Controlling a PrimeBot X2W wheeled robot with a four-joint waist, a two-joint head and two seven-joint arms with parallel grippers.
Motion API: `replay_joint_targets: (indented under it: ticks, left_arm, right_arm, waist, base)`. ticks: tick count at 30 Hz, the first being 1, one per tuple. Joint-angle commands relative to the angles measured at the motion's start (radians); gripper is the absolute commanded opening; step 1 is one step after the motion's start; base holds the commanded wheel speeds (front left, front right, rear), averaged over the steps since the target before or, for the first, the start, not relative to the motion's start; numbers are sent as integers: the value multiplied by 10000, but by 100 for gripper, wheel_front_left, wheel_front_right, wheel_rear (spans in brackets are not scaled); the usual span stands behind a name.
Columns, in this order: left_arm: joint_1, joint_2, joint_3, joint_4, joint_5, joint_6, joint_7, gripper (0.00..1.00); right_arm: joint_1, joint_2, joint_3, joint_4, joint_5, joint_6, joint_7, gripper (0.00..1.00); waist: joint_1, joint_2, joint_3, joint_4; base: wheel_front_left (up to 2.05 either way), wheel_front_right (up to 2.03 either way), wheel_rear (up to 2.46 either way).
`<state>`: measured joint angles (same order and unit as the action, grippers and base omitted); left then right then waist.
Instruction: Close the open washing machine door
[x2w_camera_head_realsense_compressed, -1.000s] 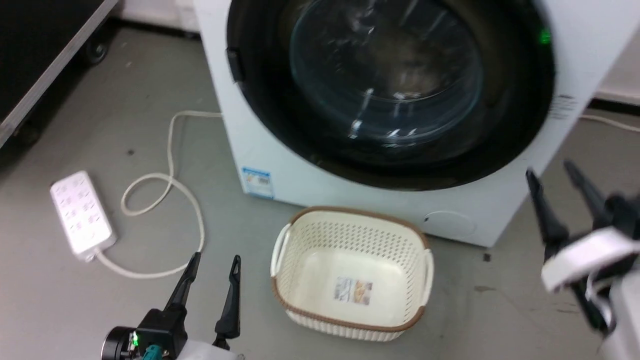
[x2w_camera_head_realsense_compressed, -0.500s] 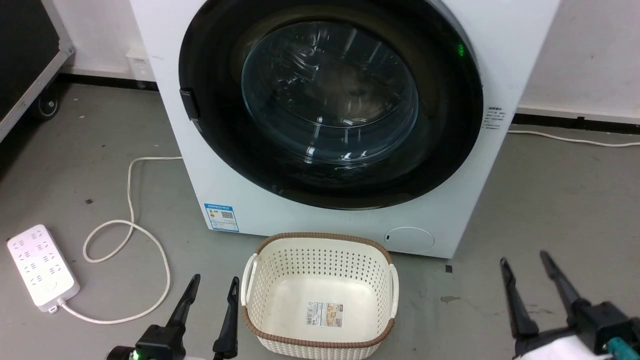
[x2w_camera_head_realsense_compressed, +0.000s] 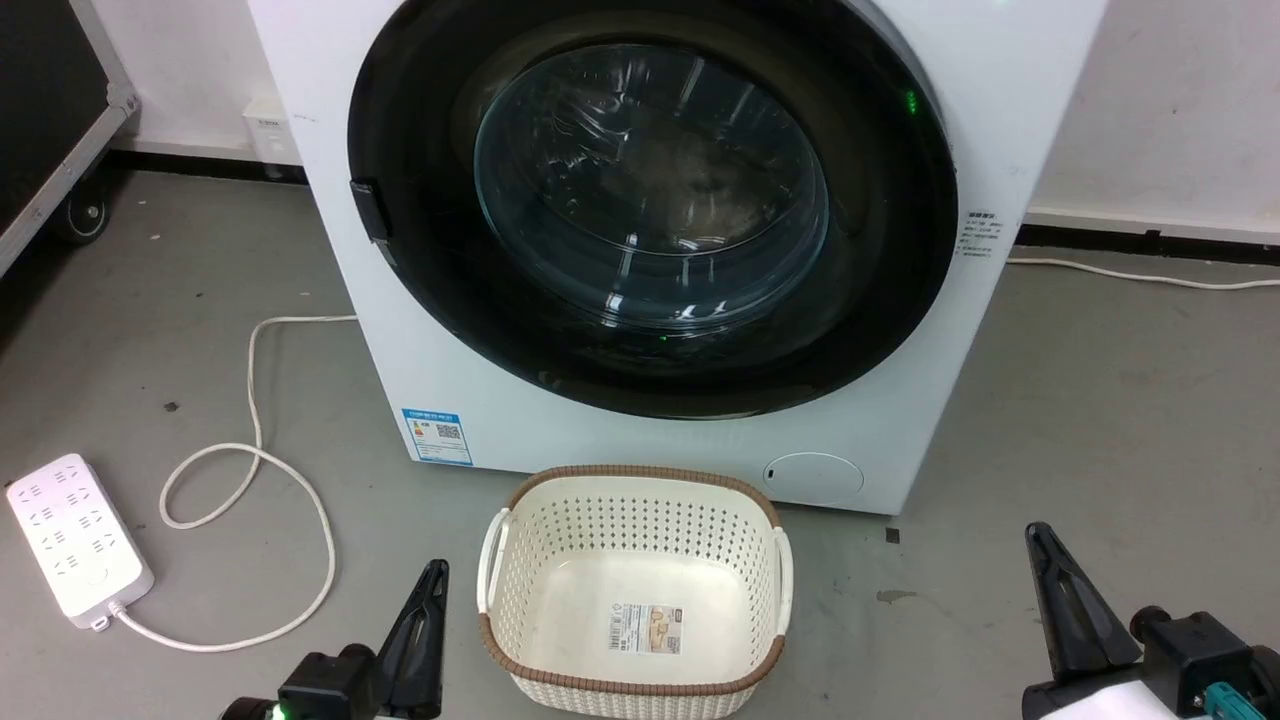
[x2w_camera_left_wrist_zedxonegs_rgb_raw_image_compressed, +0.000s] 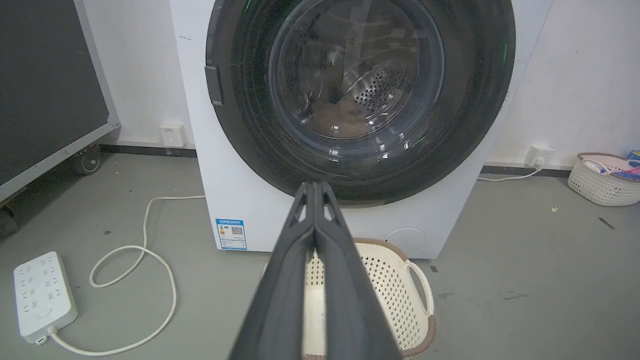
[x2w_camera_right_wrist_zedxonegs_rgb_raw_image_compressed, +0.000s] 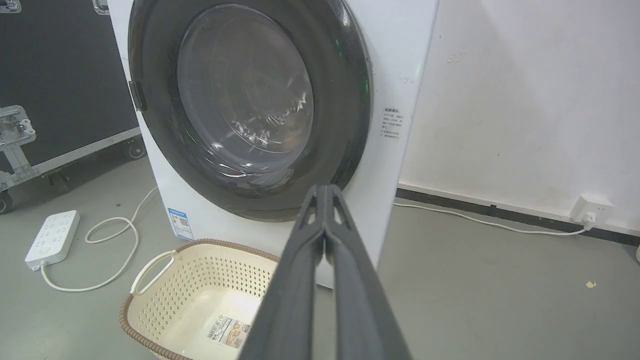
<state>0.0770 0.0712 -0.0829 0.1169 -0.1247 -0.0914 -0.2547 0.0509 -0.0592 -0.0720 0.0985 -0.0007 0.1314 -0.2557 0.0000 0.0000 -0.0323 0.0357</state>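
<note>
White front-loading washing machine (x2w_camera_head_realsense_compressed: 620, 440) stands at twelve o'clock in the head view: one machine, with one round washing machine door (x2w_camera_head_realsense_compressed: 650, 190). The door has a broad black frame, a bulging clear glass bowl at its centre and a small black tab at nine o'clock on its rim. It lies flush against the machine's front.

Through the glass, the left wrist view shows the steel perforated drum (x2w_camera_left_wrist_zedxonegs_rgb_raw_image_compressed: 375, 90); the head view gives mostly reflections there.

Two grippers show. The left gripper (x2w_camera_head_realsense_compressed: 434, 572) is at seven o'clock and the right gripper (x2w_camera_head_realsense_compressed: 1040, 545) at five o'clock, each with its dark fingers pressed together on nothing.

One cream perforated basket (x2w_camera_head_realsense_compressed: 640, 470) sits at six o'clock, just before the machine. The left wrist view adds a second basket (x2w_camera_left_wrist_zedxonegs_rgb_raw_image_compressed: 600, 187) at three o'clock, by the wall, holding coloured items.

One white power strip (x2w_camera_head_realsense_compressed: 75, 540) lies at eight o'clock, its cord (x2w_camera_head_realsense_compressed: 250, 385) looping across the grey floor.
</note>
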Motion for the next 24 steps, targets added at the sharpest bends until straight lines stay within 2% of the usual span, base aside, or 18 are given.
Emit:
replay_joint_targets:
  ticks: [1,24]
  left_arm:
    - [-20,-7,21,-30,32,23,59,0]
    - [-162,-46,174,-245,262,192,529,0]
  right_arm:
    - [-13,2,16,-27,0,0,63,0]
    - [-107,19,149,-208,1,-2,534,0]
  waist:
    - [0,0,5,-5]
    - [0,0,65,-71]
  base:
    - [0,0,0]
    - [0,0,0]
